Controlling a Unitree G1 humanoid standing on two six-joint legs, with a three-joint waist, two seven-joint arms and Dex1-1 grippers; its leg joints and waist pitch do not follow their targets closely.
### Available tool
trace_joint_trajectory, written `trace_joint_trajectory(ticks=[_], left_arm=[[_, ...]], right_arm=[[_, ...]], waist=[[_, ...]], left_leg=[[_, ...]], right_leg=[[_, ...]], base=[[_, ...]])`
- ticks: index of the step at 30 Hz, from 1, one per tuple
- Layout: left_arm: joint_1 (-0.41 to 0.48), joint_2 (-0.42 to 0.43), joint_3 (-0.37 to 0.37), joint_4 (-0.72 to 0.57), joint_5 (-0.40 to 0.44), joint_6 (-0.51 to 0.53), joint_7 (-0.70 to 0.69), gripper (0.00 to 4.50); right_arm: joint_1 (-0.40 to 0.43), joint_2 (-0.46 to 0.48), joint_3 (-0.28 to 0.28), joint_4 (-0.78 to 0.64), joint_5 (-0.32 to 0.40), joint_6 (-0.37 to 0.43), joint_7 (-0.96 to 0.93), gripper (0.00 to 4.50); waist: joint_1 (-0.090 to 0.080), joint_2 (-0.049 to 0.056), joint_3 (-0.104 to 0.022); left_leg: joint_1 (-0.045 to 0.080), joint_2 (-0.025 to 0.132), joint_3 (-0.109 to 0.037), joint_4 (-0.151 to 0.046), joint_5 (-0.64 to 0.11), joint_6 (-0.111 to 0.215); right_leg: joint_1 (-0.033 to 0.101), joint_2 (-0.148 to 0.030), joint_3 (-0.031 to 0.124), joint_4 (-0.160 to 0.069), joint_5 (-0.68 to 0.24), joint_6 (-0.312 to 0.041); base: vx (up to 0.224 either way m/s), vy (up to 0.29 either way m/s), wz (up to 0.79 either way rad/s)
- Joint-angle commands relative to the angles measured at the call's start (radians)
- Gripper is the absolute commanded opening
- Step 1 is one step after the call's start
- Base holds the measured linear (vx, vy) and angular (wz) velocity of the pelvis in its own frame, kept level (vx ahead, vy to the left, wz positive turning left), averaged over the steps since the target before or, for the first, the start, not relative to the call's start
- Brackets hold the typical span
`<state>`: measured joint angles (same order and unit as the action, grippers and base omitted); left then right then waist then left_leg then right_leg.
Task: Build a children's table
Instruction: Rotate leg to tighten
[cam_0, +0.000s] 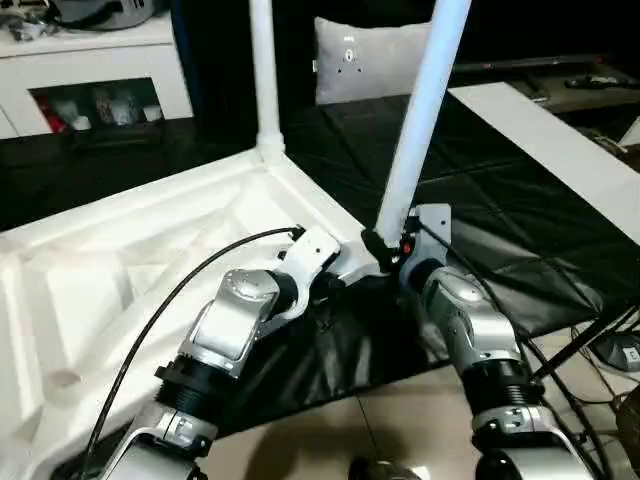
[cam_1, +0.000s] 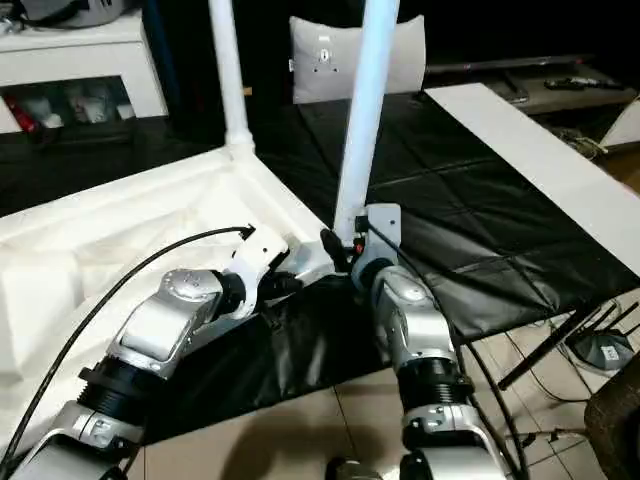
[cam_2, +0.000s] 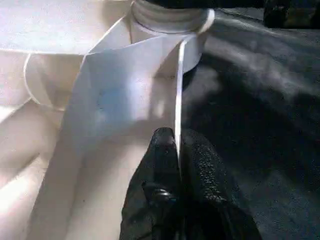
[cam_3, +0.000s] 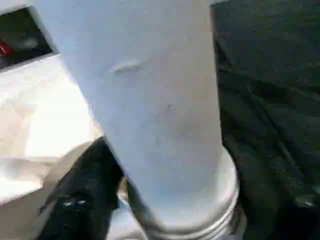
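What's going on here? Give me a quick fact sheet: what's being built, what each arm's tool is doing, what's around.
Being built: white table top, lying underside up on a black mat
Legs: far leg upright in its corner socket; near leg leaning at the near corner socket
Left tool: shut on the top's thin edge wall beside that socket
Right tool: at the near leg's base; grip unclear
Background: grey-white cushion, white cabinet

Grey-white cushion (cam_0: 365, 57) upright behind black mat (cam_0: 480, 220); white cabinet (cam_0: 95, 70) beyond.
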<state>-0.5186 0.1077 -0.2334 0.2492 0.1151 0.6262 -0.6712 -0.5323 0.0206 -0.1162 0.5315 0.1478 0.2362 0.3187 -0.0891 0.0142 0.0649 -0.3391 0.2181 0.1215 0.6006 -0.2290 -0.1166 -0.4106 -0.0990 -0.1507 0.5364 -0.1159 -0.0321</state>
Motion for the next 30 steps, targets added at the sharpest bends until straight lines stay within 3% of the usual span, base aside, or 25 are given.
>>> trace_joint_trajectory(ticks=[1, 3, 5, 7, 9, 12, 13, 14, 15, 18, 22, 29, 30], left_arm=[[-0.043, -0.029, -0.022, -0.048, -0.006, -0.044, 0.022, 0.0], [-0.019, 0.005, -0.04, -0.067, -0.016, -0.054, -0.034, 0.0], [-0.007, 0.029, -0.048, -0.07, -0.021, -0.074, -0.069, 0.0], [0.003, 0.062, -0.058, -0.063, -0.025, -0.105, -0.109, 0.0], [0.009, 0.09, -0.063, -0.053, -0.034, -0.13, -0.146, 0.0], [0.013, 0.137, -0.071, -0.031, -0.046, -0.183, -0.216, 0.0], [0.012, 0.151, -0.076, -0.023, -0.046, -0.205, -0.236, 0.0], [0.012, 0.164, -0.081, -0.017, -0.048, -0.229, -0.256, 0.0], [0.013, 0.181, -0.085, -0.011, -0.052, -0.248, -0.282, 0.0], [0.011, 0.23, -0.1, 0.015, -0.079, -0.332, -0.393, 0.0], [0.002, 0.273, -0.124, 0.052, -0.082, -0.395, -0.468, 0.0], [-0.019, 0.325, -0.146, 0.125, -0.109, -0.508, -0.634, 0.0], [-0.025, 0.332, -0.151, 0.137, -0.109, -0.519, -0.652, 0.0]], right_arm=[[0.012, 0.079, 0.11, 0.025, 0.022, 0.035, 0.097, 3.81], [0.034, 0.035, 0.112, 0.002, 0.008, 0.009, 0.114, 3.94], [0.057, 0.003, 0.113, -0.03, 0.011, -0.014, 0.154, 4.27], [0.092, -0.036, 0.11, -0.091, 0.025, -0.026, 0.211, 4.41], [0.123, -0.081, 0.119, -0.139, 0.029, -0.032, 0.266, 4.46], [0.157, -0.154, 0.127, -0.188, 0.031, -0.057, 0.347, 4.46], [0.164, -0.173, 0.127, -0.198, 0.033, -0.061, 0.368, 4.46], [0.169, -0.19, 0.127, -0.206, 0.034, -0.064, 0.389, 4.46], [0.175, -0.215, 0.128, -0.217, 0.037, -0.068, 0.42, 4.46], [0.188, -0.304, 0.134, -0.253, 0.055, -0.076, 0.538, 4.46], [0.195, -0.37, 0.159, -0.276, 0.072, -0.078, 0.653, 4.46], [0.174, -0.46, 0.245, -0.254, 0.076, -0.095, 0.873, 4.46], [0.167, -0.469, 0.261, -0.241, 0.068, -0.102, 0.899, 4.31]], waist=[[0.011, -0.006, -0.069], [0.024, -0.006, -0.077], [0.033, -0.005, -0.076], [0.041, -0.007, -0.078], [0.055, -0.002, -0.079], [0.064, -0.004, -0.072], [0.067, 0.002, -0.072], [0.069, -0.001, -0.069], [0.072, 0.004, -0.067], [0.079, 0.004, -0.066], [0.09, 0.002, -0.068], [0.104, 0.0, -0.073], [0.107, -0.001, -0.073]], left_leg=[[-0.028, -0.012, 0.027, -0.068, -0.122, 0.127], [-0.033, -0.011, 0.028, -0.063, -0.048, 0.148], [-0.034, -0.013, 0.03, -0.058, 0.0, 0.161], [-0.035, -0.014, 0.031, -0.056, 0.018, 0.171], [-0.032, -0.011, 0.032, -0.053, 0.036, 0.184], [-0.028, -0.006, 0.034, -0.059, -0.021, 0.163], [-0.027, -0.006, 0.033, -0.059, -0.039, 0.154], [-0.024, -0.006, 0.035, -0.061, -0.074, 0.136], [-0.025, -0.007, 0.034, -0.064, -0.1, 0.118], [-0.021, -0.009, 0.032, -0.065, -0.154, 0.105], [-0.021, -0.008, 0.033, -0.064, -0.143, 0.106], [-0.022, -0.003, 0.033, -0.064, -0.093, 0.115], [-0.022, -0.004, 0.034, -0.063, -0.092, 0.113]], right_leg=[[0.071, -0.04, 0.042, -0.046, -0.336, -0.179], [0.074, -0.04, 0.047, -0.03, -0.28, -0.195], [0.073, -0.037, 0.05, -0.025, -0.23, -0.206], [0.076, -0.034, 0.051, -0.019, -0.211, -0.209], [0.071, -0.03, 0.053, -0.015, -0.195, -0.211], [0.067, -0.029, 0.052, -0.022, -0.27, -0.196], [0.066, -0.03, 0.051, -0.025, -0.294, -0.191], [0.064, -0.029, 0.051, -0.032, -0.341, -0.172], [0.063, -0.028, 0.05, -0.036, -0.374, -0.156], [0.062, -0.027, 0.049, -0.044, -0.431, -0.124], [0.062, -0.026, 0.049, -0.044, -0.43, -0.121], [0.064, -0.027, 0.054, -0.03, -0.343, -0.161], [0.065, -0.028, 0.055, -0.029, -0.342, -0.163]], base=[[0.06, -0.044, 0.06], [0.05, -0.058, 0.02], [0.036, -0.057, -0.01], [0.016, -0.026, 0.0], [0.0, 0.0, 0.0], [0.0, 0.0, 0.0], [0.0, 0.0, 0.0], [0.0, 0.0, 0.0], [0.0, 0.0, 0.0], [0.0, 0.0, 0.0], [0.0, 0.0, 0.0], [0.0, 0.0, 0.0], [0.0, 0.0, 0.0]])
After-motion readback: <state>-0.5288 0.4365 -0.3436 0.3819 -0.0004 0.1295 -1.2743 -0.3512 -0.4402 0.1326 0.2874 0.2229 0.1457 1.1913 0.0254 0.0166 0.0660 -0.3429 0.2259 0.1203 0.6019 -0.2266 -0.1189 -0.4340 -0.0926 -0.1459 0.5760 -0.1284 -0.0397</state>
